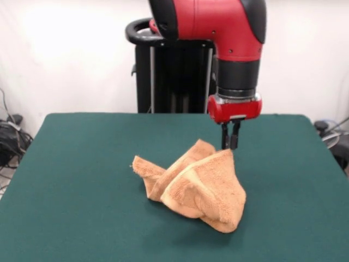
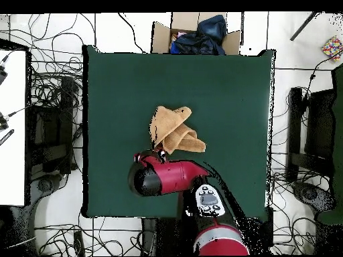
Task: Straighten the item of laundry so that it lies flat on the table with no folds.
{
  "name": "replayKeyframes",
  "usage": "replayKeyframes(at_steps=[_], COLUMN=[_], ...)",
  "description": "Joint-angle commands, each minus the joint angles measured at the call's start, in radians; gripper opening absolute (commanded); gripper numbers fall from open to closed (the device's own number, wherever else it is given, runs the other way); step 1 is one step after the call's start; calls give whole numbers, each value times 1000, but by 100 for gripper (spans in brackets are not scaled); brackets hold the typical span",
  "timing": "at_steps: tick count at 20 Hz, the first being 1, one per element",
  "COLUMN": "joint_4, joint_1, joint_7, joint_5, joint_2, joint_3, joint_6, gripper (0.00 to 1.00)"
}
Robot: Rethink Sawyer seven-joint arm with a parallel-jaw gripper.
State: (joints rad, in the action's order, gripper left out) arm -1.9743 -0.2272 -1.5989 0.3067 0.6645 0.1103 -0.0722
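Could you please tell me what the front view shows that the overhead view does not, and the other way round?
Both views show the gripper, its fingers close together at a raised peak of the crumpled orange-tan terry-cloth towel; only the front view shows the black pedestal behind the table. Only the overhead view shows the open cardboard box of dark cloth beyond the table's far edge and the cables on the floor. Both show the red and black arm, the towel still folded, and the dark green felt-like table.

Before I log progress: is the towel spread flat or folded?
Folded. The towel sits bunched in raised, overlapping layers on the table, gripper at its top corner.
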Motion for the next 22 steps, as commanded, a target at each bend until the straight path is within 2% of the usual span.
replayKeyframes(at_steps=[1, 2, 11, 12, 17, 22], joint_4=[-43, -39, -56, -60, -46, -25], joint_1=[33, 52, 19, 12, 42, 25], joint_7=[-262, -255, -239, -241, -233, -224], joint_5=[-85, -92, -114, -114, -115, -120], joint_2=[5, 20, -12, -13, -6, -36], joint_3=[-56, -72, -40, -34, -57, -40], joint_6=[38, 19, 61, 71, 47, 45], gripper=[0, 0, 0, 100, 100, 100])
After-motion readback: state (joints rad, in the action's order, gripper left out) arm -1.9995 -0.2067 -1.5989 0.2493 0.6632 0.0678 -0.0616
